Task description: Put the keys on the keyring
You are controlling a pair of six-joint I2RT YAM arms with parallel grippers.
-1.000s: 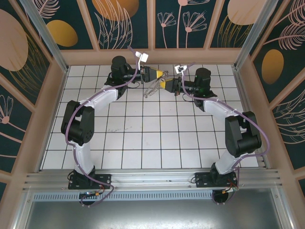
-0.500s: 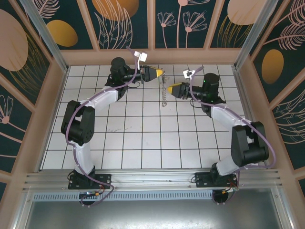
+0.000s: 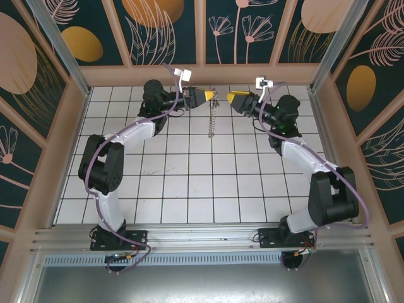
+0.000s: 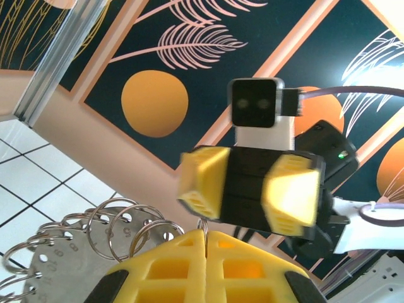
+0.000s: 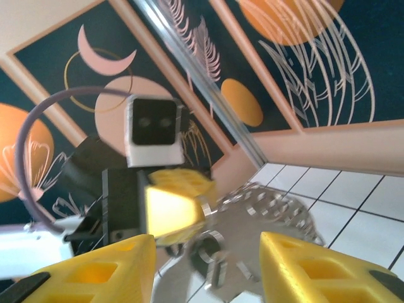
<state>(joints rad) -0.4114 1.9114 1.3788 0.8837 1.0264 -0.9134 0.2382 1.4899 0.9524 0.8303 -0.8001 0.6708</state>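
Right hand has backed off to the right and risen vs a sec ago, when both hands met nose to nose over the far centre of the counter; its fingers, shut then, now stand moderately apart w/ nothing btwn them. Left hand has barely shifted and is clamped tight on the keyring, which earlier stretched slantwise from btwn the two hands down to the left and now hangs free from the left fingertips as a thin, chain-like strand, lower end well above the white tiles. From the left wrist view, the yellow fingers press flat together w/ a thin wire loop of the keyring pinched at the seam; to the left spills a fan of small split rings and round grey metal tags w/ punched holes, shiny, overlapping. Right hand faces it just beyond, apart from the ring. From the right wrist view, the keyring is a blurred cluster of silvery perforated discs dangling beside the left hand, ahead of the spread right hand, not touching it.
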